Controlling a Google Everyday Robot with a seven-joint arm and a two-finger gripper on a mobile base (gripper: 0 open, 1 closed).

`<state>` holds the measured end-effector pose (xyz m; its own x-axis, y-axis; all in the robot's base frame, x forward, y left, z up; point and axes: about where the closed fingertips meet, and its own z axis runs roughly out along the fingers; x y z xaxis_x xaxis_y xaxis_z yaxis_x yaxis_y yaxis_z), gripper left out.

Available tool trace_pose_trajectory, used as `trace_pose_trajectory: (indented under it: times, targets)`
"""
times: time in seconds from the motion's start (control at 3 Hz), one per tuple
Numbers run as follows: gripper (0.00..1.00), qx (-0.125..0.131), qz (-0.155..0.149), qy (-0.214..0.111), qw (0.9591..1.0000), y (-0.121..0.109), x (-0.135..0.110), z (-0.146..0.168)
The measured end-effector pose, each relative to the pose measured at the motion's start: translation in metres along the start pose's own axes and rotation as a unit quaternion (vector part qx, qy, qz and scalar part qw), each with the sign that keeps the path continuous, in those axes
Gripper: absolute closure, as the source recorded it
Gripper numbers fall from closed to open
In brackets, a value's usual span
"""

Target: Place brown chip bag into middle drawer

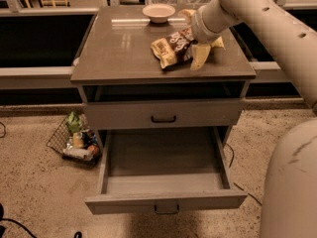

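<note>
Now, pincer (200,48) at brown chip bag (169,48)

Glossy chip bag (171,47) beside gripper (208,55) — matt drawer (166,202)

Worktop (119,53): a flat grey-brown cabinet top with a faint sheen. Two things lay directly on it. A pale round bowl (158,13) stood upright near the far edge, about midway across. A brown chip bag (171,47) lay flat right of centre, well apart from the bowl. The gripper (205,52) was low over the worktop's right part, at the bag's right end. Speckled floor (39,192): it carried the cabinet and, to its left, a tilted wire basket (74,142) of packets.
</note>
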<state>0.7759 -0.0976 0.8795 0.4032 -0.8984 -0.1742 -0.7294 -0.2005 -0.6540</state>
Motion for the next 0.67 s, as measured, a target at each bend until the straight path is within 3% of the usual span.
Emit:
trace_pose_trajectory:
  times: [0.67]
  targets:
    - [0.0, 0.032, 0.029, -0.037, 0.9984, -0.018, 0.007, 0.03]
